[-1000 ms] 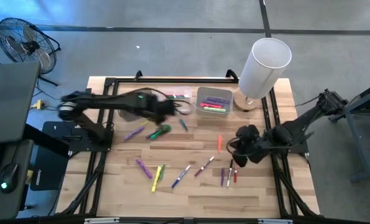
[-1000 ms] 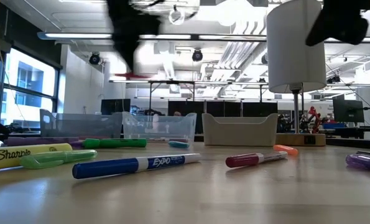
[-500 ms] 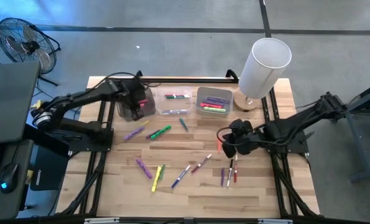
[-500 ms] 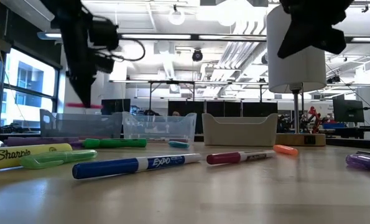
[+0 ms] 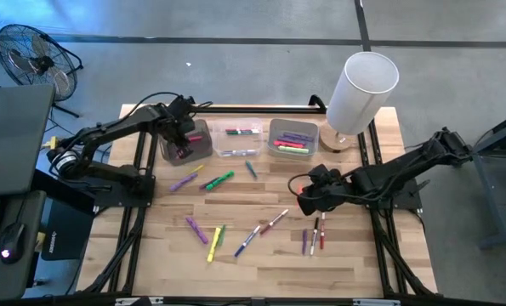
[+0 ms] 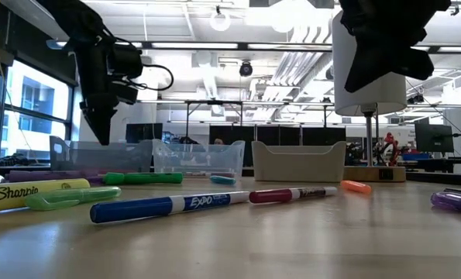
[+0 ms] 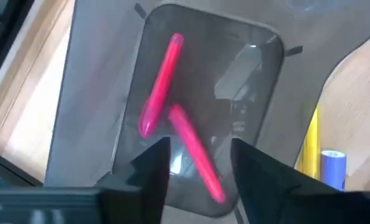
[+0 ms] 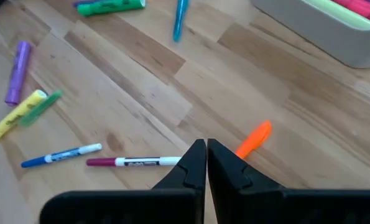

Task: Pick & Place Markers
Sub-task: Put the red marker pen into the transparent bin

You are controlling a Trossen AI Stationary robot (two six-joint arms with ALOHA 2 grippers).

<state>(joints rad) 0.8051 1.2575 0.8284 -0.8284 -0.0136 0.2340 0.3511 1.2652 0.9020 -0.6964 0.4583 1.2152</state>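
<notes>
My left gripper (image 5: 183, 136) stands open over the dark grey bin (image 5: 200, 153) at the far left, pointing down. Two pink markers (image 7: 160, 87) (image 7: 200, 158) lie at an angle to each other on the bin's floor below its fingers. My right gripper (image 5: 306, 202) is shut and hovers above the table right of the middle. An orange marker (image 8: 254, 138) lies just beside its fingertips and a maroon-capped white marker (image 8: 135, 162) on their other side. Several more markers (image 5: 218, 180) lie loose on the wood.
A clear bin (image 5: 240, 140) and a light grey bin (image 5: 292, 138), both holding markers, stand beside the dark one along the far edge. A white lamp shade (image 5: 359, 89) rises at the far right. Loose markers are scattered toward the near edge (image 5: 214, 238) (image 5: 314, 238).
My left gripper has swung from over the clear bin toward the table's far left, sinking over the dark grey bin, and has let go of the pink marker, which now lies inside. My right gripper has drifted left and slightly down. The maroon-capped marker has shifted a little leftward.
</notes>
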